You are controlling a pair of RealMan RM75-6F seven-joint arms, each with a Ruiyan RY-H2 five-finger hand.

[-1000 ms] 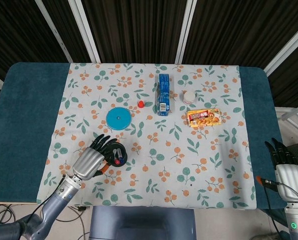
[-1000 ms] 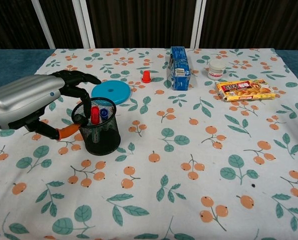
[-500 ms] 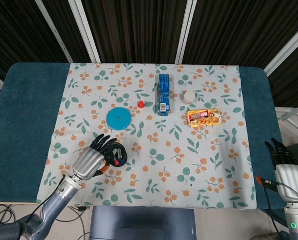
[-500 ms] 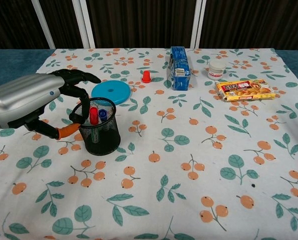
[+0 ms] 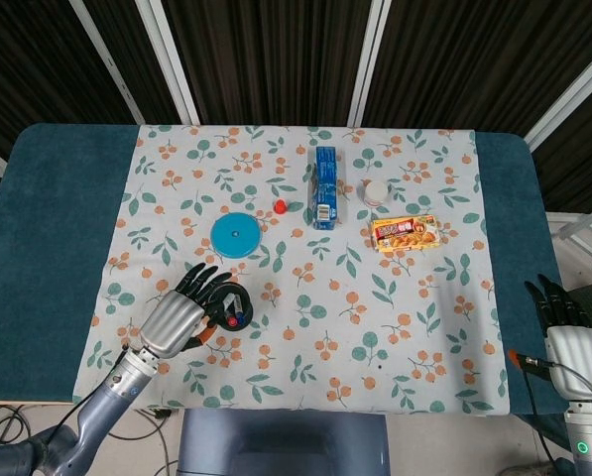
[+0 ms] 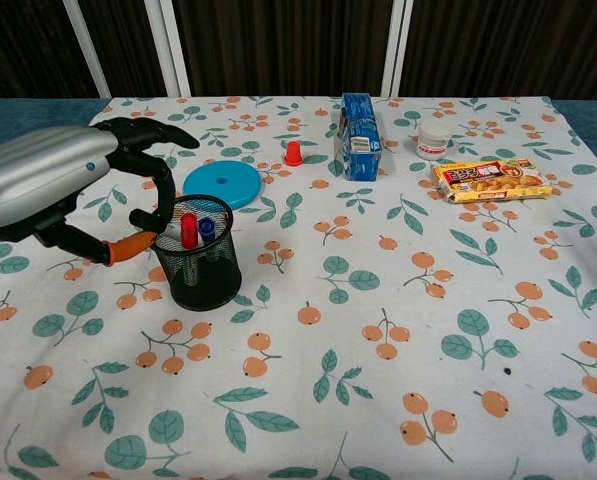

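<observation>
A black mesh pen cup [image 6: 196, 270] stands on the floral tablecloth [image 6: 378, 330] at the front left, with a red marker [image 6: 189, 230], a blue one [image 6: 207, 227] and a white one inside. My left hand [image 6: 53, 185] hovers at its left side, fingers arched over the rim and the orange-tipped thumb close to the cup's wall; it is taking hold of the white marker. In the head view the same hand [image 5: 177, 317] partly covers the cup [image 5: 234, 309]. My right hand [image 5: 563, 327] hangs off the table's right front corner with fingers straight and apart, empty.
Behind the cup lies a flat blue disc [image 6: 224, 184]. A small red cone [image 6: 293, 153], an upright blue box [image 6: 358, 122], a white jar [image 6: 434, 139] and a yellow food box [image 6: 492, 180] sit along the back. Teal table margins [image 5: 58, 248] flank the cloth.
My left hand has lifted slightly and its fingers have arched higher over the cup's rim. The cup and the right hand stay where they were.
</observation>
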